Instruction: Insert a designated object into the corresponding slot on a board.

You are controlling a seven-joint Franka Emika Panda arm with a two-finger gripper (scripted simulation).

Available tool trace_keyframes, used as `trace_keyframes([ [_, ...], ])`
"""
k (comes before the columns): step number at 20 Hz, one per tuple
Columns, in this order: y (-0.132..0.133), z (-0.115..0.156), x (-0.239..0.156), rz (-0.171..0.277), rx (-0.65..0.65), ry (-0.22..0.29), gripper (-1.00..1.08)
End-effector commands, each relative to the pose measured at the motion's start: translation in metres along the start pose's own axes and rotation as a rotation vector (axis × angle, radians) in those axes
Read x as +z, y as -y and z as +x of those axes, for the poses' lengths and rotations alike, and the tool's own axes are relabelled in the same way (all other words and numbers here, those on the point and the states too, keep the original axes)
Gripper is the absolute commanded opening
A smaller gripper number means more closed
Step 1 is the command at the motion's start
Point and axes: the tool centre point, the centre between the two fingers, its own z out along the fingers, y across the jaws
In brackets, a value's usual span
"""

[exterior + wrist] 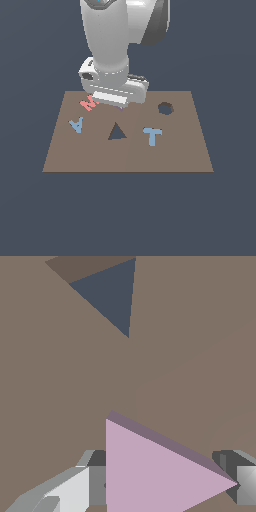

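- In the wrist view you see the gripper [165,486] with its two fingers [75,491] set on opposite sides of a pale lilac-pink triangular piece [155,471]; they look to be pinching it, one at its flat side and one at its pointed tip.
- The piece sits over bare brown board [200,356], apart from the dark triangular slot [112,293], which lies further off across the board surface.
- In the exterior view you see the arm's hand [114,85] down low over the far part of the board [185,150], towards the exterior view's left of centre.
- Only a sliver of the lilac piece [120,106] shows under the hand there; you cannot tell from this view whether it touches the board.
- The triangular slot [117,132] lies near the board's middle, nearer the camera than the hand, and nothing sits in it.
- The red letter M [88,103] sits just beside the hand on the exterior view's left.
- The blue letter A [76,124] lies nearer, to the left of the slot; the blue letter T [152,135] lies to its right.
- The round hole [165,108] is at the far right of the board, well apart from the hand.
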Motion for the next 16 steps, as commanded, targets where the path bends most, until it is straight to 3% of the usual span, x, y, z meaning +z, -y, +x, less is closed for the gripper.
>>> trace_keyframes([
  [1,0.0,0.0,0.0,0.0,0.002,0.0,-1.0],
  [9,0.005,0.004,0.0,0.0,0.068,0.0,-1.0],
  [16,0.015,0.013,-0.002,0.0,0.2,0.0,-1.0],
])
